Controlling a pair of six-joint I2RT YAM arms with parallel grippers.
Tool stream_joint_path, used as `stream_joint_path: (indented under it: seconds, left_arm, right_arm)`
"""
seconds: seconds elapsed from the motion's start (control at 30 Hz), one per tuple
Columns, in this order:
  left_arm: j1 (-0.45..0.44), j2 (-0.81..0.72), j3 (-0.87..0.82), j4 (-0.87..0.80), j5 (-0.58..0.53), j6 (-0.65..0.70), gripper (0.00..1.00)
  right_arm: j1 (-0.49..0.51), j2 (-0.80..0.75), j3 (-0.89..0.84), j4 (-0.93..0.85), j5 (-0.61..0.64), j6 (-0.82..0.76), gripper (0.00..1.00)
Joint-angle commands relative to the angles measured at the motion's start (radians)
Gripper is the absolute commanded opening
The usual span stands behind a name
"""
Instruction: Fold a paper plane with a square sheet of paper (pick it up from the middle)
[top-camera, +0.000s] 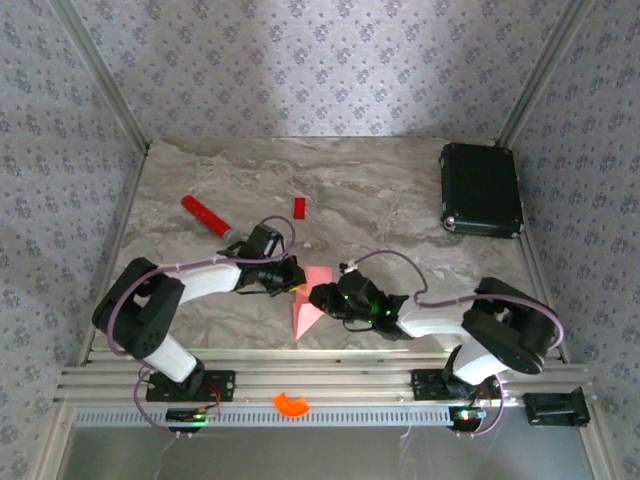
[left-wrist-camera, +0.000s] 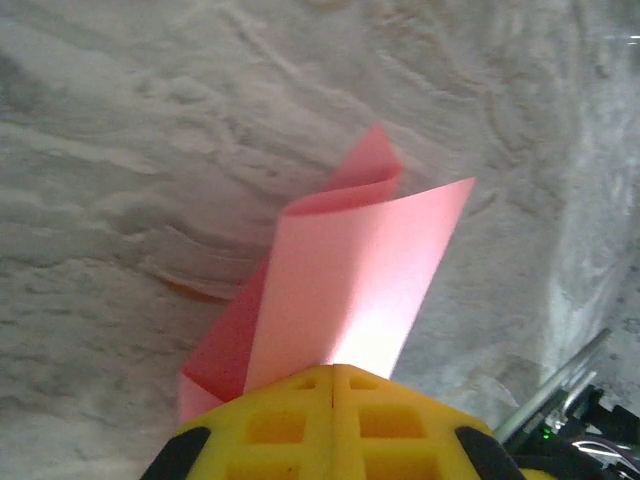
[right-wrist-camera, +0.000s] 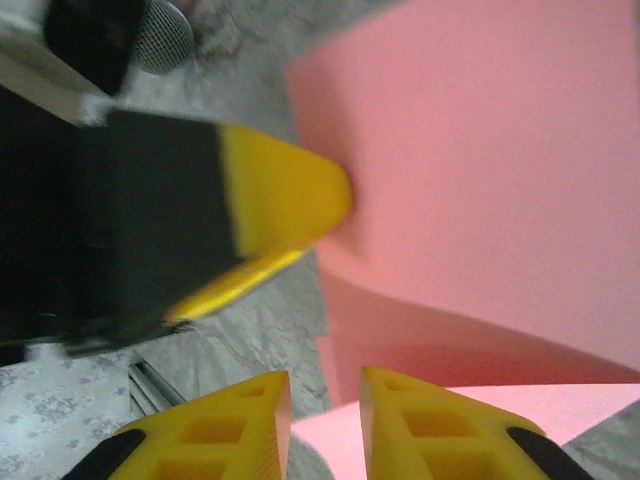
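Marble-grey worktop (top-camera: 400, 180) with two arms bolted at its near edge. The left arm (top-camera: 190, 285) and the right arm (top-camera: 440, 320) both reach inward and meet near the middle of the near edge.

A black case (top-camera: 480, 190) lies closed in the far right corner, well apart from the arms.

The square sheet of paper (top-camera: 304, 318), salmon pink and partly folded, sits between the two pincers close to the middle of the near edge. One pointed portion lies toward the near edge. In the left wrist view the sheet (left-wrist-camera: 350, 280) stands up from the worktop as a curled, doubled flap with a creased tip at its top.

The left pincer (left-wrist-camera: 335, 375) has its yellow fingers pressed together on the lower edge of the sheet, pinching it. From above, this pincer (top-camera: 290, 278) is at the sheet's left side.

The right pincer (right-wrist-camera: 325, 378) is slightly spread, a narrow gap between its fingers. Pink paper (right-wrist-camera: 480, 150) shows in that gap and beyond it. From above, this pincer (top-camera: 322, 297) touches the sheet's right side.

A red stick with a grey tip (top-camera: 205, 215) lies toward the far left, diagonal to the edges.

A small red block (top-camera: 299, 207) lies just beyond the left pincer, apart from the stick.
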Motion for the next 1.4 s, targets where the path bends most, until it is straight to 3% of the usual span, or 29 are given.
stream_joint_path:
  seconds: [0.0, 0.1, 0.23, 0.5, 0.93, 1.23, 1.37]
  left_arm:
    - [-0.005, 0.027, -0.01, 0.013, -0.013, 0.021, 0.0]
    - [-0.003, 0.036, -0.027, 0.019, -0.016, 0.022, 0.0]
    - [0.002, 0.048, -0.045, 0.044, 0.002, 0.028, 0.0]
    - [0.017, 0.091, -0.097, 0.135, 0.065, 0.015, 0.0]
    - [0.033, 0.094, -0.132, 0.174, 0.09, 0.009, 0.0]
    - [0.031, 0.095, -0.123, 0.166, 0.097, 0.02, 0.0]
    - [0.03, 0.092, -0.121, 0.162, 0.1, 0.023, 0.0]
  right_arm:
    - [-0.055, -0.076, -0.026, -0.162, -0.021, -0.089, 0.31]
    - [-0.148, -0.114, -0.025, -0.271, -0.102, -0.134, 0.37]
    - [-0.246, -0.104, -0.032, -0.251, -0.245, -0.158, 0.42]
    - [-0.254, -0.016, 0.061, -0.296, -0.371, -0.215, 0.44]
    - [-0.179, 0.042, 0.067, -0.362, -0.293, -0.142, 0.45]
    - [-0.179, 0.108, 0.065, -0.124, -0.359, -0.091, 0.43]
    - [-0.187, 0.119, 0.081, -0.103, -0.352, -0.091, 0.43]
